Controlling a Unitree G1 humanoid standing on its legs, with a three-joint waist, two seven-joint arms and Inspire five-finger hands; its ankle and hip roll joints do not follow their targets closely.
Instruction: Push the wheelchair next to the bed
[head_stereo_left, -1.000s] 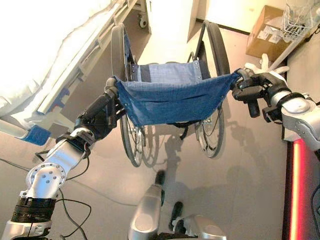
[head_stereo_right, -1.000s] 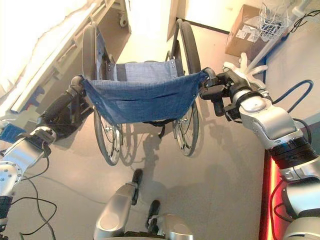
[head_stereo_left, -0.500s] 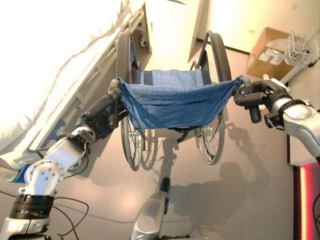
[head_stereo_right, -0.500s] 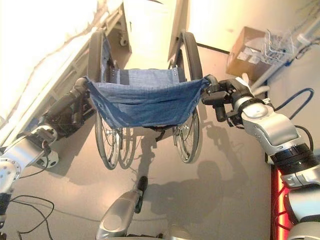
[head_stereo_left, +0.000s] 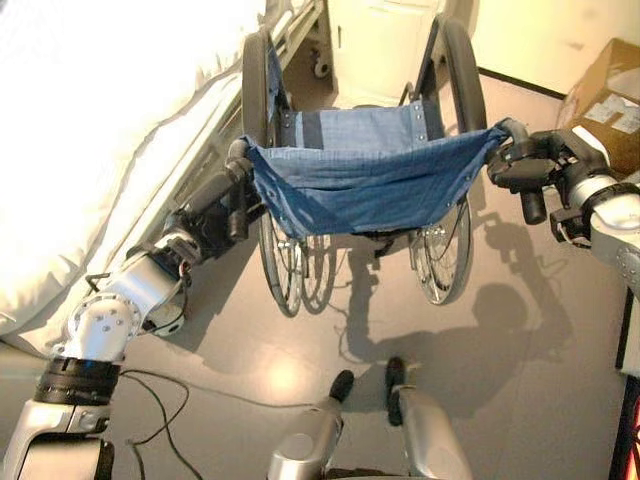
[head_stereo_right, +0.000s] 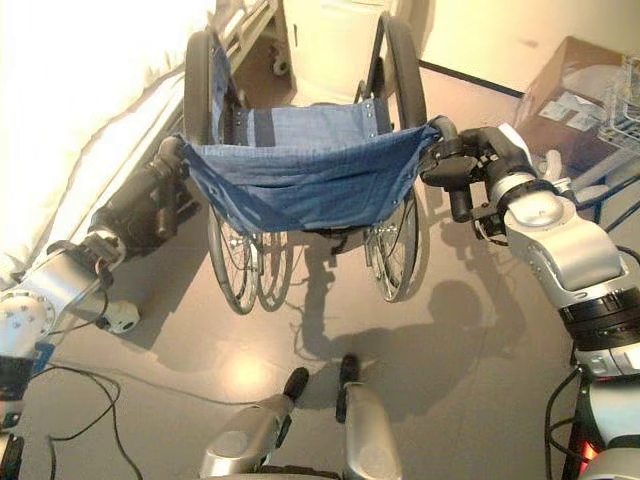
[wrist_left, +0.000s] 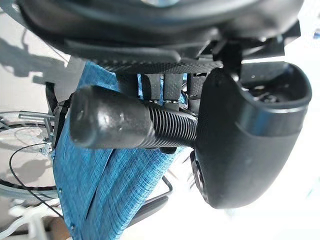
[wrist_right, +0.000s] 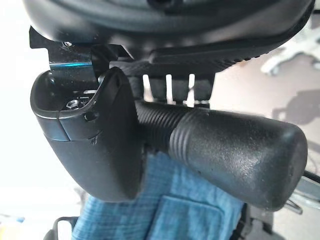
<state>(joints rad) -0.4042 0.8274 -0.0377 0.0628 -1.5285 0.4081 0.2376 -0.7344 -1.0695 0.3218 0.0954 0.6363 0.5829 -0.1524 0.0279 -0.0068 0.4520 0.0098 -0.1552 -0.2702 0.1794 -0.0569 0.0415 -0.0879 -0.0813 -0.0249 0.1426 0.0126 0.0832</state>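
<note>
The wheelchair, with a blue cloth back and seat and big black wheels, stands on the grey floor with its left wheel close beside the bed and its white bedding. My left hand is shut on the wheelchair's left push handle, a black ribbed grip with fingers and thumb curled round it. On the other side my right hand is shut on the right push handle in the same way.
A white cabinet stands just past the wheelchair's front. A cardboard box sits at the far right, with a wire basket beside it. A bed caster shows near the bed frame.
The whole view has shifted as I walk forward. The wheelchair has rolled ahead alongside the bed, closer to the white cabinet. Both hands keep their hold on the handles.
</note>
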